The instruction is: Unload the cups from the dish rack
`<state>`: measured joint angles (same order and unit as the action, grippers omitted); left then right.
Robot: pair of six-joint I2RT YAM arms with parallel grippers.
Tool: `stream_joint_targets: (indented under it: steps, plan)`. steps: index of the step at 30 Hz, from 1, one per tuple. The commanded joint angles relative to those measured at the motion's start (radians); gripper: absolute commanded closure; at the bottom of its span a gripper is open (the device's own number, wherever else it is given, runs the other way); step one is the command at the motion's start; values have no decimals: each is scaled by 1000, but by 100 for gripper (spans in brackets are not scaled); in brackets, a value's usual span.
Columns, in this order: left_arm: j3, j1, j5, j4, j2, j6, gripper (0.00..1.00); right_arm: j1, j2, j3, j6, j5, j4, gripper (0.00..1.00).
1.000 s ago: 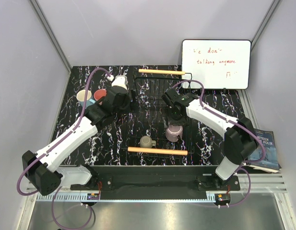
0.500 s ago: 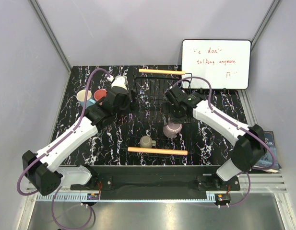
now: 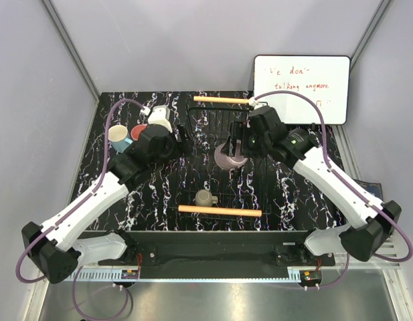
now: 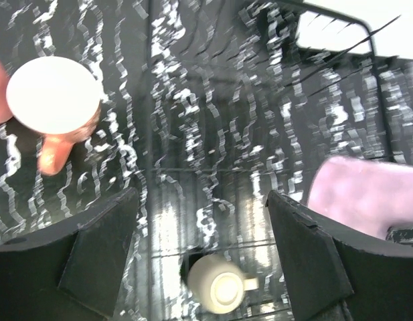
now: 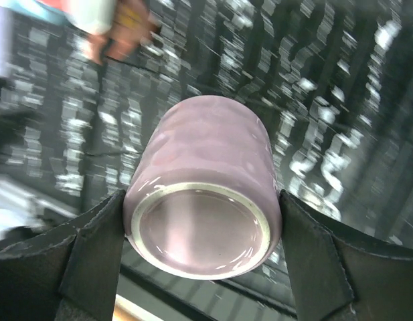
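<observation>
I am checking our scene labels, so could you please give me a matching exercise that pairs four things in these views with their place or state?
Things:
1. mauve mug
2. olive-grey mug
3. left gripper
4. whiteboard

Places or states:
A. open, holding nothing
B. standing at the back right
C. held by the right gripper
D. in the dish rack, by its near wooden handle

Pairs: 1-C, 2-D, 3-A, 4-B
</observation>
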<state>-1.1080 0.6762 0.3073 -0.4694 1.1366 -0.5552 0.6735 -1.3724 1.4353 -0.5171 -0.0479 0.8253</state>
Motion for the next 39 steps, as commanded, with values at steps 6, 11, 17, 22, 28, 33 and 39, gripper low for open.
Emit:
stream_joint_targets:
  steps: [6, 11, 17, 22, 28, 33, 39]
  plan:
    - [102, 3, -149, 307, -146, -37, 16, -141, 147, -188, -165, 334, -501, 100]
    - [166, 3, -151, 400, -210, -48, 15, -206, 184, -318, -244, 428, -727, 100]
    - [230, 0, -212, 538, -238, -69, 14, -281, 193, -484, -417, 583, -1072, 100]
    - [298, -6, -280, 656, -239, -101, 14, -345, 190, -625, -558, 687, -1399, 100]
    - [330, -32, -379, 765, -215, -150, 14, -385, 127, -733, -788, 781, -1803, 100]
    - [315, -38, -438, 811, -178, -176, 14, -387, 81, -737, -865, 821, -1895, 100]
    - [264, -36, -514, 859, -111, -199, 16, -387, 99, -736, -840, 835, -1861, 100]
